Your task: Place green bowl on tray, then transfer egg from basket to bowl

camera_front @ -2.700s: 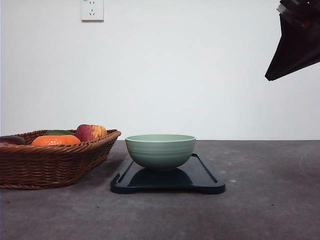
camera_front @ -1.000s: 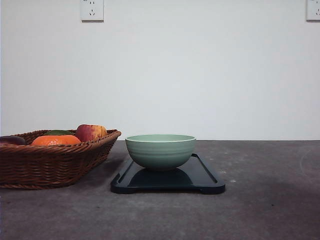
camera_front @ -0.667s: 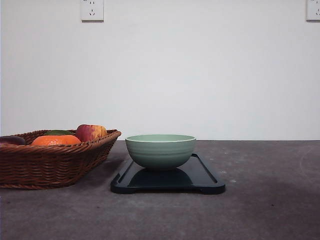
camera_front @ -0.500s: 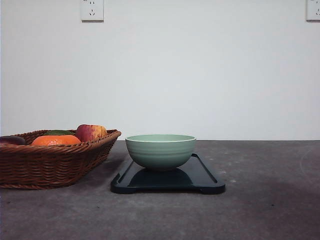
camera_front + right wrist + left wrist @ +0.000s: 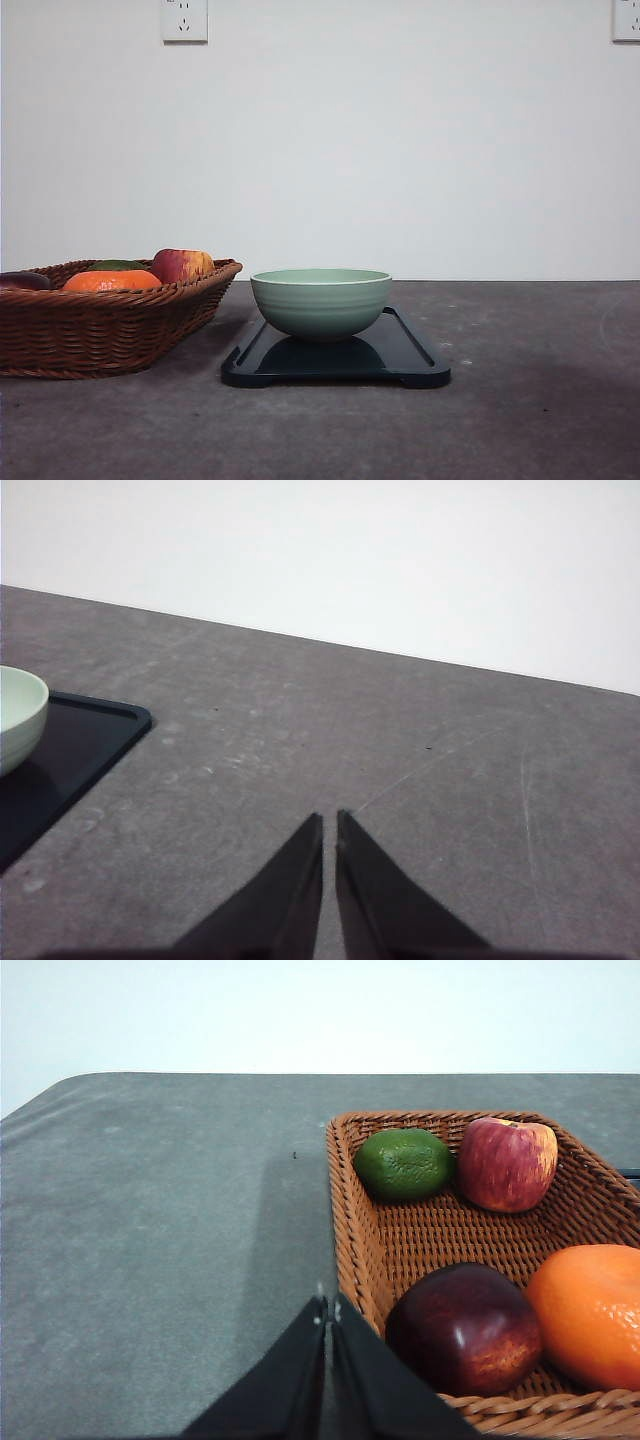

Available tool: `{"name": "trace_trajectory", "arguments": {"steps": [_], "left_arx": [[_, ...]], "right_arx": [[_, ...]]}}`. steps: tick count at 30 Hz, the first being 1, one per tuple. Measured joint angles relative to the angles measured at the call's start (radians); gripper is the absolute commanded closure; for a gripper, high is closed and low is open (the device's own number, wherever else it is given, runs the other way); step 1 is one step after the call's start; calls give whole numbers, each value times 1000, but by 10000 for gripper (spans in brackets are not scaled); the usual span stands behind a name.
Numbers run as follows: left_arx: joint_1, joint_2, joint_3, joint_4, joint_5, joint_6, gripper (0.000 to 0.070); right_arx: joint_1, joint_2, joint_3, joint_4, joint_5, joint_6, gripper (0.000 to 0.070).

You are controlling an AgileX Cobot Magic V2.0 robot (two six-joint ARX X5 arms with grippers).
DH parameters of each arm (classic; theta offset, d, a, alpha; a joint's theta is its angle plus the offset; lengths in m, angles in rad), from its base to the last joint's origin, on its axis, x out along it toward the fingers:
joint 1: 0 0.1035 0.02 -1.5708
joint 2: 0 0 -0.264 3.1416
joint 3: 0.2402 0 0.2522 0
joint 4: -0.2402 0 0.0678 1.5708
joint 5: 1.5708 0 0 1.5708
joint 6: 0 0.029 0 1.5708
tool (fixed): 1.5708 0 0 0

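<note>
The pale green bowl [image 5: 320,302] stands upright on the black tray [image 5: 405,352] at the table's middle. Left of it sits the woven basket [image 5: 100,330] with fruit. In the left wrist view a glossy dark reddish-brown egg [image 5: 460,1328] lies in the basket [image 5: 346,1210] by its near rim; it also peeks over the basket's far left [image 5: 22,281]. My left gripper [image 5: 328,1305] is shut and empty, just outside that rim beside the egg. My right gripper [image 5: 329,818] is shut and empty over bare table, right of the tray [image 5: 85,742] and bowl [image 5: 15,718].
The basket also holds a green lime [image 5: 403,1164], a red-yellow apple [image 5: 507,1163] and an orange tangerine [image 5: 590,1312]. Grey tabletop stretches left of the basket and right of the tray. A white wall with sockets [image 5: 184,19] stands behind.
The dark shape of my right arm at the front view's upper right corner has left that view. Bowl, tray and basket have not moved.
</note>
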Motion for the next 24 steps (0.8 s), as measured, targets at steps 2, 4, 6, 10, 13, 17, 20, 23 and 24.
{"name": "trace_trajectory", "arguments": {"steps": [2,4,6,10,13,17,20,23,24], "left_arx": [[0,0,0,0,0,0,700],[0,0,0,0,0,0,700],[0,0,0,0,0,0,700],[0,0,0,0,0,0,700],[0,0,0,0,0,0,700],[0,0,0,0,0,0,700],[0,0,0,0,0,0,700],[0,0,0,0,0,0,700],[0,0,0,0,0,0,700]], "right_arx": [[0,0,0,0,0,0,685],[0,0,0,0,0,0,684],[0,0,0,0,0,0,684],[0,0,0,0,0,0,684],[0,0,0,0,0,0,684],[0,0,0,0,0,0,684],[0,0,0,0,0,0,684],[0,0,0,0,0,0,684],[0,0,0,0,0,0,684]]}}
